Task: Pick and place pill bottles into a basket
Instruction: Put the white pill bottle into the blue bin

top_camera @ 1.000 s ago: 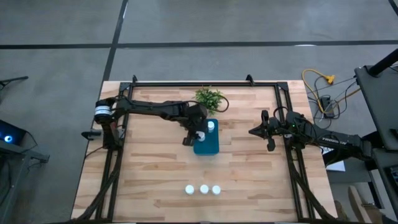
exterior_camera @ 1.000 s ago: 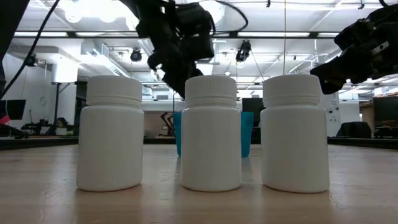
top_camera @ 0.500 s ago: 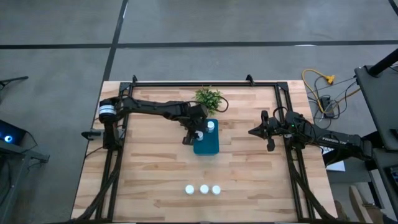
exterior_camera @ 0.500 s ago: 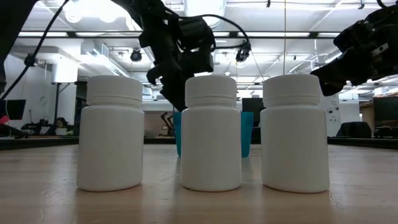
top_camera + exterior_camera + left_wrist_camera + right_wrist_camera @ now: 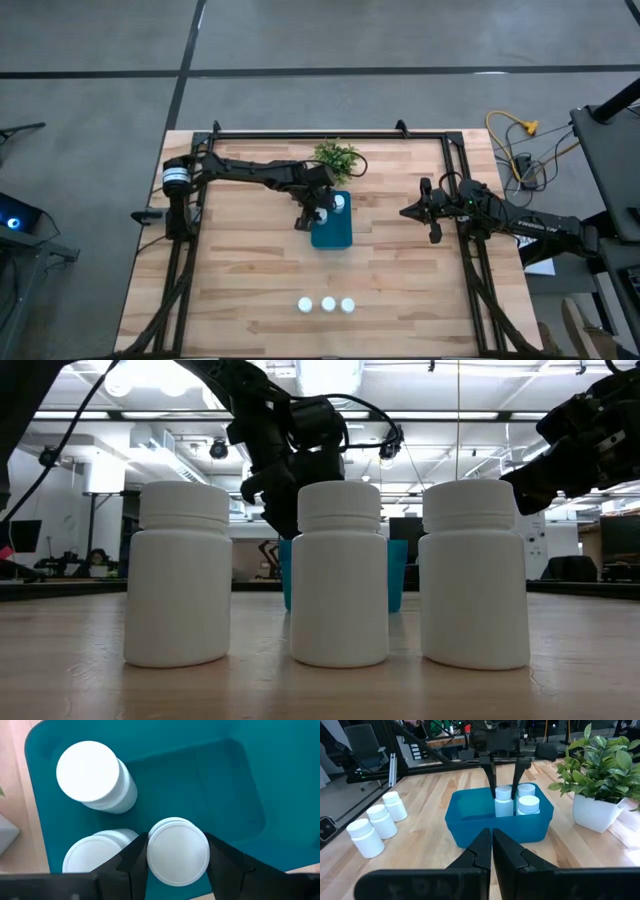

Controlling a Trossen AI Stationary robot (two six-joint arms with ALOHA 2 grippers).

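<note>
The left pincer is pinching a pill bottle over the teal basket, beside two bottles already inside. Placing looks under way; next, probably lowering and releasing. Far right, the right pincer is waiting, pressed together. Three bottles are standing well in front.
</note>
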